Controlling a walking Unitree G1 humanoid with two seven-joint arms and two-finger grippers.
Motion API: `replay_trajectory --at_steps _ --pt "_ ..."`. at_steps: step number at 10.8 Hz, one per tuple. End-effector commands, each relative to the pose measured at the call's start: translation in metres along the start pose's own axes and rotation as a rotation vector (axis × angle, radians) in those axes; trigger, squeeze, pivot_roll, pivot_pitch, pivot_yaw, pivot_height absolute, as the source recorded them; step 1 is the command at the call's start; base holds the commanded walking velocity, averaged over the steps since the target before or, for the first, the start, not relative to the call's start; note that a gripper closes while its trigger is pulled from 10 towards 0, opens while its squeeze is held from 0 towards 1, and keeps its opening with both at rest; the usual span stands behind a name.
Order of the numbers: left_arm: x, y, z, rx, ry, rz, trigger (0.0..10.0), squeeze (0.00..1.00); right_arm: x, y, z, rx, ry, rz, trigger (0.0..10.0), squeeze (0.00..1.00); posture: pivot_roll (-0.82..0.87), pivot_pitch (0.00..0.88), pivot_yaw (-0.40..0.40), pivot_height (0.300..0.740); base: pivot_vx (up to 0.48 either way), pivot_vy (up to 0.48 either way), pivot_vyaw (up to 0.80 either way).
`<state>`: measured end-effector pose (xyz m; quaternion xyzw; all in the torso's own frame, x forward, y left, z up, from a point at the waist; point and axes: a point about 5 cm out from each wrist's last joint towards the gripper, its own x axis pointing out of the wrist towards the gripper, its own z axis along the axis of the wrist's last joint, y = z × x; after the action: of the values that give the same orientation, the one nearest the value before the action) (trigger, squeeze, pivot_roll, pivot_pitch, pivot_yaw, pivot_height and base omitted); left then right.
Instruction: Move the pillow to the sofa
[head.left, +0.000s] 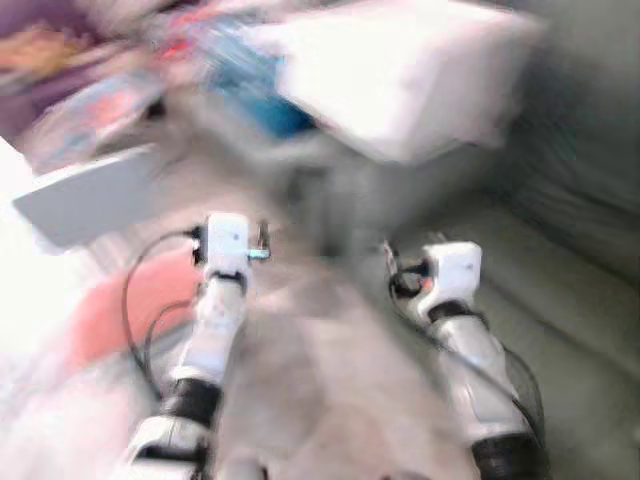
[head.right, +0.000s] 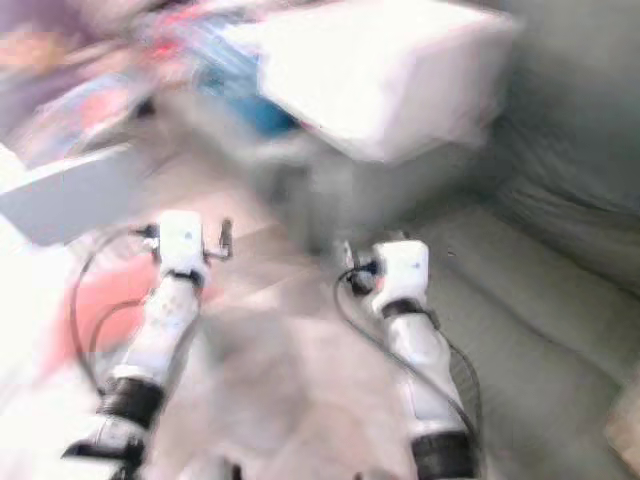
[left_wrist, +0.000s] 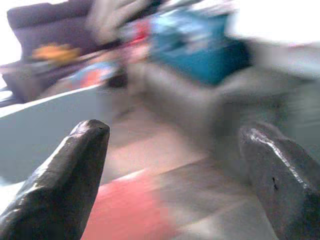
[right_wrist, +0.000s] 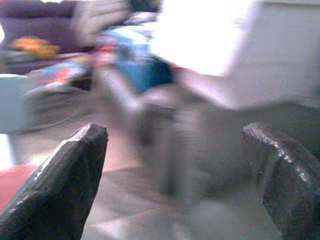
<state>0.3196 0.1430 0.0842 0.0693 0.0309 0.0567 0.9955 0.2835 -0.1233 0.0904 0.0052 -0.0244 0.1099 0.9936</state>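
Lying beyond spread fingers (right_wrist: 75, 185): pillow (head.left: 400, 75).

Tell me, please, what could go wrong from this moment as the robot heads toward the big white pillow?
1. All views are heavily blurred, so the camera seems to be moving; judging where the white pillow lies may be unreliable.
2. Both the left pincer and right pincer are open and empty, away from the pillow, so a hasty reach could miss it.
3. Loose cables loop beside the left arm and might snag on nearby clutter.
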Motion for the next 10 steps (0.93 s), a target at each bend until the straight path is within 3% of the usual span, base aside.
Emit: replay_trajectory --at_steps 1,2,6,10 --pt "0.0 -0.003 0.002 0.014 0.0 0.017 10.0 0.0 -0.003 -0.006 -0.001 -0.013 0.005 -0.005 10.0 0.0 -0.05 0.0 0.023 0.74 0.0 0.48 0.77" --pt "-0.001 -0.002 0.001 0.005 -0.001 0.025 10.0 0.0 -0.004 -0.006 -0.001 -0.012 0.008 -0.005 10.0 0.0 -0.05 0.0 0.017 0.74 0.0 0.48 0.77" --pt "-0.011 -0.008 0.002 -0.04 -0.039 -0.013 10.0 0.0 -0.009 -0.013 -0.007 -0.002 0.028 -0.035 10.0 0.0 -0.04 0.0 0.014 0.74 0.0 0.0 0.72" --pt "-0.012 -0.011 0.007 -0.017 -0.061 -0.059 10.0 0.0 -0.003 -0.017 -0.003 -0.006 0.019 -0.053 10.0 0.0 -0.04 0.0 0.022 0.74 0.0 0.0 0.0"
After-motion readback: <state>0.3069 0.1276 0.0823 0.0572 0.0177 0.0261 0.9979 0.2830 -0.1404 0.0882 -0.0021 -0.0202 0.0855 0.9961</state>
